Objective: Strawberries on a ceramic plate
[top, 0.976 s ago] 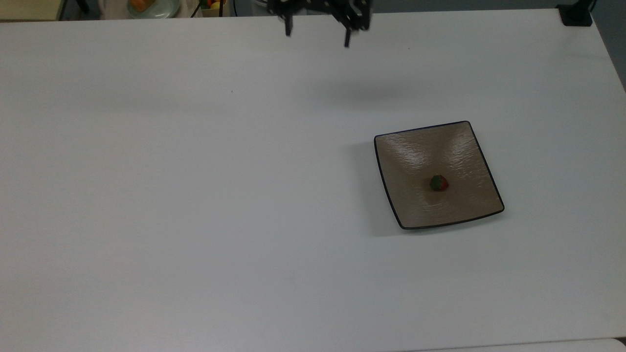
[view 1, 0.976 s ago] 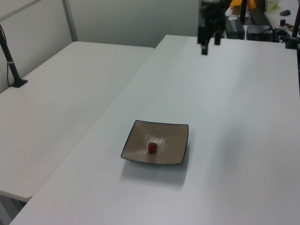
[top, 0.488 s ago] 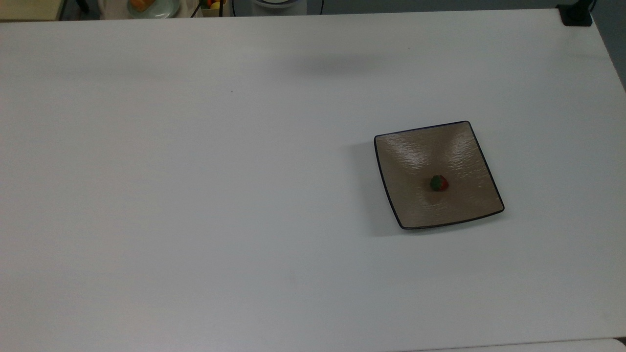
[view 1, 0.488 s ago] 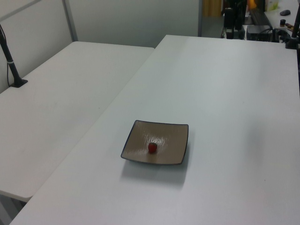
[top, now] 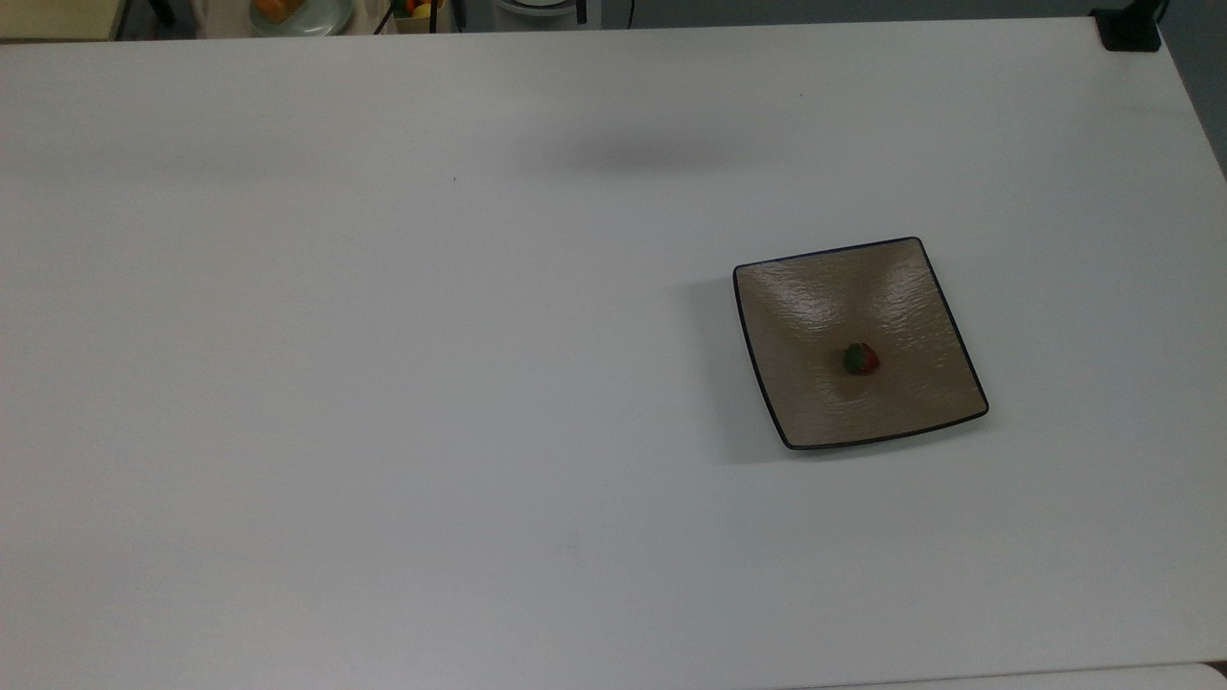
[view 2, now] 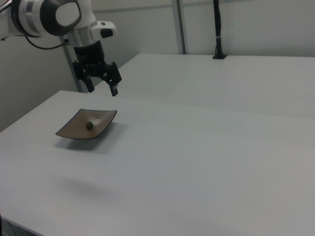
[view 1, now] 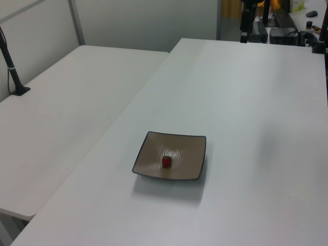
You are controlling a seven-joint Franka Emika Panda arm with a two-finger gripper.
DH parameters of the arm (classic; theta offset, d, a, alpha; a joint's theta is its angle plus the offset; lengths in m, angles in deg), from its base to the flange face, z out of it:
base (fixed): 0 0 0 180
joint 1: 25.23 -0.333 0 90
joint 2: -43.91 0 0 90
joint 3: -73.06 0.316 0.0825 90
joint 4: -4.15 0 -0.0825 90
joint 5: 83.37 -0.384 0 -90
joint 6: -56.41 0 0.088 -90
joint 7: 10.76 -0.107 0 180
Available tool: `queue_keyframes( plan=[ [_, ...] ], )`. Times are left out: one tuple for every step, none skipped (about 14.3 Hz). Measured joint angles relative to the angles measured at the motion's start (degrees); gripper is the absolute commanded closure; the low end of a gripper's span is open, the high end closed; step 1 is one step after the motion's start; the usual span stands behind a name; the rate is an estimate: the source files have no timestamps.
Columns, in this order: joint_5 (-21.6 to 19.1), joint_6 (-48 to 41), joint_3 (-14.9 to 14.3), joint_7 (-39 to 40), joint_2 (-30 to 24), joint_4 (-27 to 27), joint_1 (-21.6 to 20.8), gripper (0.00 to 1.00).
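A strawberry (top: 860,358) lies in the middle of the ceramic plate (top: 815,307).
The plate rests on the white surface (top: 383,383). In the right view the gripper (view 2: 102,89) hangs in the air, its fingers (view 2: 114,90) spread apart and holding nothing.

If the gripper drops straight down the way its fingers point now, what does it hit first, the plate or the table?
Most likely bare table. In the right view the open gripper hangs high, fingers down; the shadow in the top view lies well clear of the ceramic plate holding the strawberry. Depth is uncertain.
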Motion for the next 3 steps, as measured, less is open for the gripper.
queue_keyframes(
  plan=[
    [0.0,0.3,0.0,0.2,0.0,0.0,0.0,0.0],
    [0.0,0.4,0.0,0.4,0.0,-0.1,0.0,0.0],
    [0.0,0.4,0.0,0.6,0.0,-0.2,-0.1,0.0]
  ],
)
